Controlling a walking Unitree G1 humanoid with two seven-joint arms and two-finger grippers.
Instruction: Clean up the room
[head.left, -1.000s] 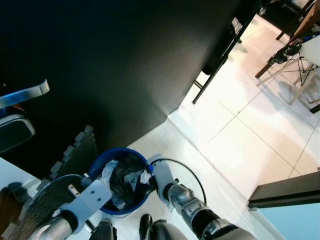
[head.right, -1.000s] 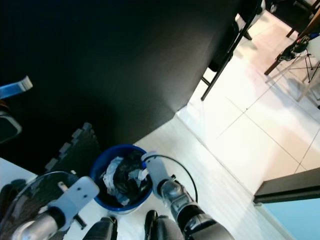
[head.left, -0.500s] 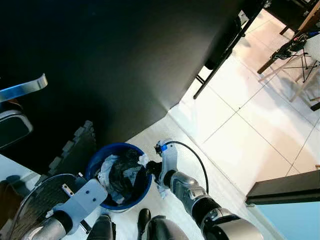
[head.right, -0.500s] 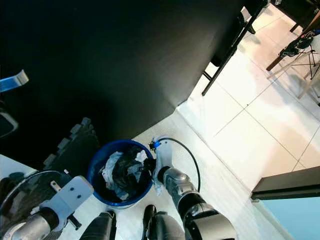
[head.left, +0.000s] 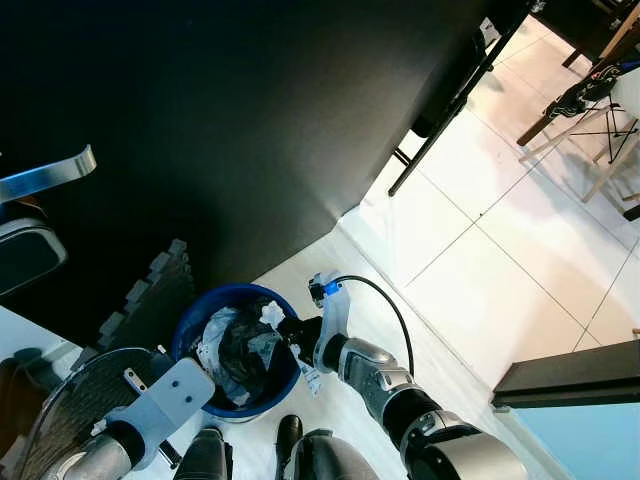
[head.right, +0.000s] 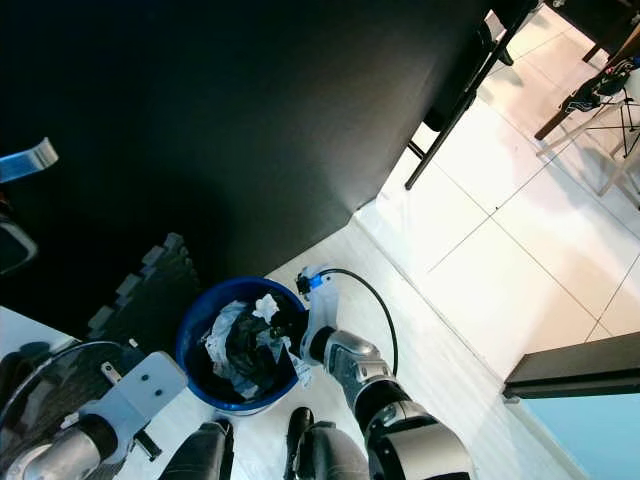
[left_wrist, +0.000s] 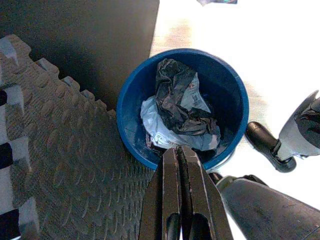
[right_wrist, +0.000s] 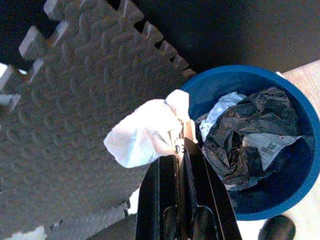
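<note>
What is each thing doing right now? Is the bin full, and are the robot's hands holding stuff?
Blue bin: upright, partly filled with crumpled trash.
White tissue: crumpled, pinched over the bin.
Right gripper: jaws shut on the tissue.
Left gripper: jaws shut, holding nothing.
Foam mat: upright against the wall.

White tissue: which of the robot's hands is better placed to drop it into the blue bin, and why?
The right hand: it already pinches the white tissue over the blue bin rim. The left hand is shut and holds nothing.
</note>
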